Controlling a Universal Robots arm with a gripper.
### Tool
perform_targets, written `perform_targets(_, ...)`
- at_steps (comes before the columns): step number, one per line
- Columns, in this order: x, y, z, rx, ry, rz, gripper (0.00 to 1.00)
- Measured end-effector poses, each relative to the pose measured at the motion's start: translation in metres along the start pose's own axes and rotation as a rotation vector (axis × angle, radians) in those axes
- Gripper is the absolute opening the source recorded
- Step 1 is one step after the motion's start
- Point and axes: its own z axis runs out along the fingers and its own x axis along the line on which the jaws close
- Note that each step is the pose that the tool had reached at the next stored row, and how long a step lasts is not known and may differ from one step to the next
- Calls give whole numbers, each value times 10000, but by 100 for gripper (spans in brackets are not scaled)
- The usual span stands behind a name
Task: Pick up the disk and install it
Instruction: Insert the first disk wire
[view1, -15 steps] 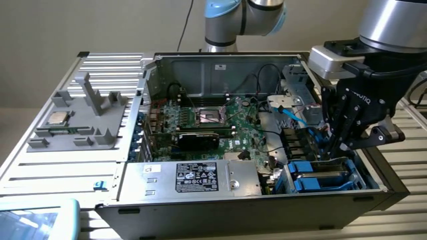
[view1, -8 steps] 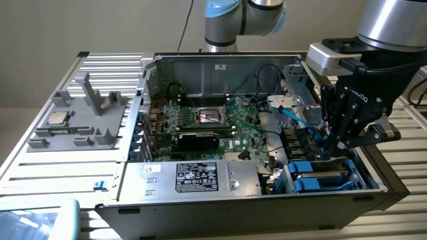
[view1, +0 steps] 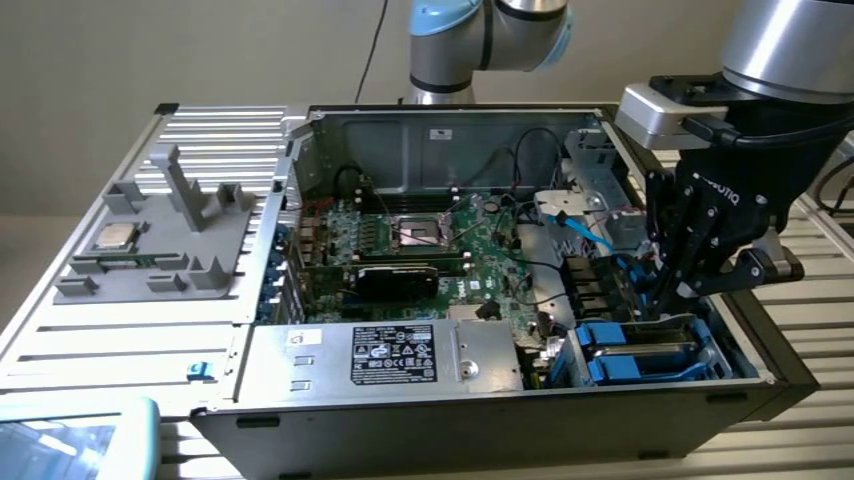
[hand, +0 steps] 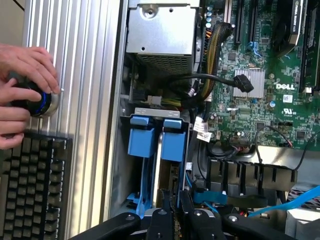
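Observation:
The disk (hand: 159, 160) stands on edge in the drive bay, a thin silver-grey slab clipped in a blue plastic frame (hand: 142, 137). In the exterior view the blue-framed disk (view1: 638, 352) sits in the bay at the near corner of the open computer case, on the exterior view's right. My gripper (view1: 663, 298) reaches down into that bay from above. In the wrist view its black fingers (hand: 162, 212) are closed narrowly on the near end of the disk's frame, and my gripper (hand: 173, 207) hides that end.
A large silver box with a black label (view1: 387, 355) lies beside the bay. The motherboard (view1: 427, 240) and loose cables, one blue (view1: 587, 232), fill the case. A small CPU chip (view1: 114, 238) rests on a grey fixture. A person's hands (hand: 22, 95) hold a knob above a keyboard (hand: 32, 190).

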Motion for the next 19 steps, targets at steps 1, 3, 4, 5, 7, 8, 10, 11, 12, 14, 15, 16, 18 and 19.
perform_targets(1, 0, 0, 0, -2, -1, 1, 16)
perform_targets(3, 0, 0, 0, -8, -1, -1, 16)
perform_targets(4, 0, 0, 0, -14, -2, -1, 16)
perform_targets(5, 0, 0, 0, -15, -2, -1, 16)
perform_targets(7, 0, 0, 0, -17, -1, -2, 16)
perform_targets(8, 0, 0, 0, -18, -1, -2, 16)
perform_targets(10, 0, 0, 0, -20, -2, -2, 16)
perform_targets(11, 0, 0, 0, -21, -2, -3, 16)
perform_targets(12, 0, 0, 0, -22, -2, -3, 16)
perform_targets(14, 0, 0, 0, -28, -2, -4, 16)
perform_targets(15, 0, 0, 0, -32, -3, -4, 16)
perform_targets(16, 0, 0, 0, -33, -3, -4, 16)
perform_targets(18, 0, 0, 0, -35, -3, -4, 16)
perform_targets(19, 0, 0, 0, -35, -3, -4, 16)
